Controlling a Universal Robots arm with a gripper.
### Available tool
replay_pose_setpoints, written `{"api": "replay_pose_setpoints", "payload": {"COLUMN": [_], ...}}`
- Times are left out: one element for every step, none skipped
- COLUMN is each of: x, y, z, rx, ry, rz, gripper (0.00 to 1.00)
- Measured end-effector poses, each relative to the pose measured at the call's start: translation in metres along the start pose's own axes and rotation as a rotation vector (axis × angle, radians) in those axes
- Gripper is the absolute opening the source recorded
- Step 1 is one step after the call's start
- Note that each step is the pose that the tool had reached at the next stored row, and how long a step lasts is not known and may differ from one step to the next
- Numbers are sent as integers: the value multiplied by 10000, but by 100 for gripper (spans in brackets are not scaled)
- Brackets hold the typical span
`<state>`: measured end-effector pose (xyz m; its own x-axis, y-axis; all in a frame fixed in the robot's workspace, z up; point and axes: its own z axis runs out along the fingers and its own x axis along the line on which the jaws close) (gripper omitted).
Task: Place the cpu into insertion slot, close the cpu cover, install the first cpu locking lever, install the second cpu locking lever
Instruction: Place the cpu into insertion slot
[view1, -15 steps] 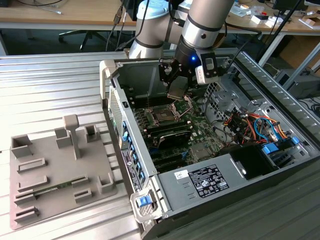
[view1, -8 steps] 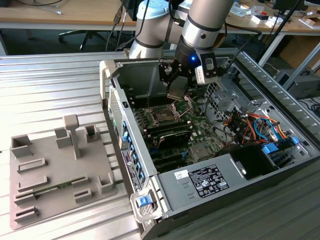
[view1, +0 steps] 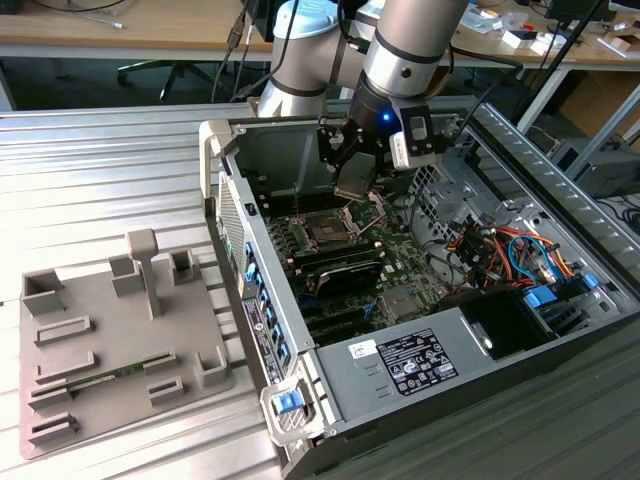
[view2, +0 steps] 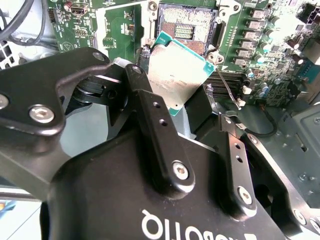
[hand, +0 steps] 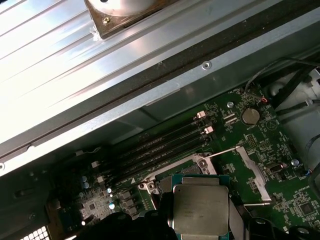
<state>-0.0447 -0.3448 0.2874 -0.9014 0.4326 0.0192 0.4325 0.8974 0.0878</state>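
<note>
Ribbed metal table (view1: 100, 180), desks (view1: 120, 30) behind; cpu (view2: 175, 70) in tool (view2: 178, 96)

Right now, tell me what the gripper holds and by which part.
The cpu, pinched by two opposite edges between the fingers of the gripper.

— What's nearest the camera in the first wrist view?
— The cpu (hand: 200, 209), silver face showing with a green edge around it, partly hiding the insertion slot (hand: 170, 176) in the green motherboard (hand: 235, 137).
— And around it?
— The cpu cover (hand: 252, 169) is swung open just beside it. Black memory slots (hand: 160, 145) run alongside, and a coin battery (hand: 250, 116) sits near the grey case wall (hand: 150, 85).
</note>
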Motion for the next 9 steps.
{"api": "replay_pose_setpoints", "payload": {"x": [0, 0, 0, 0, 0, 0, 0, 0, 0], "y": [0, 0, 0, 0, 0, 0, 0, 0, 0], "z": [0, 1, 1, 1, 2, 2, 2, 2, 3], "rx": [0, 0, 1, 0, -1, -1, -1, -1, -1], "ry": [-1, -2, -2, -3, -4, -5, -5, -6, -6], "rz": [10, 17, 24, 35, 47, 54, 59, 68, 73], "gripper": [55, 55, 55, 55, 55, 55, 55, 55, 55]}}
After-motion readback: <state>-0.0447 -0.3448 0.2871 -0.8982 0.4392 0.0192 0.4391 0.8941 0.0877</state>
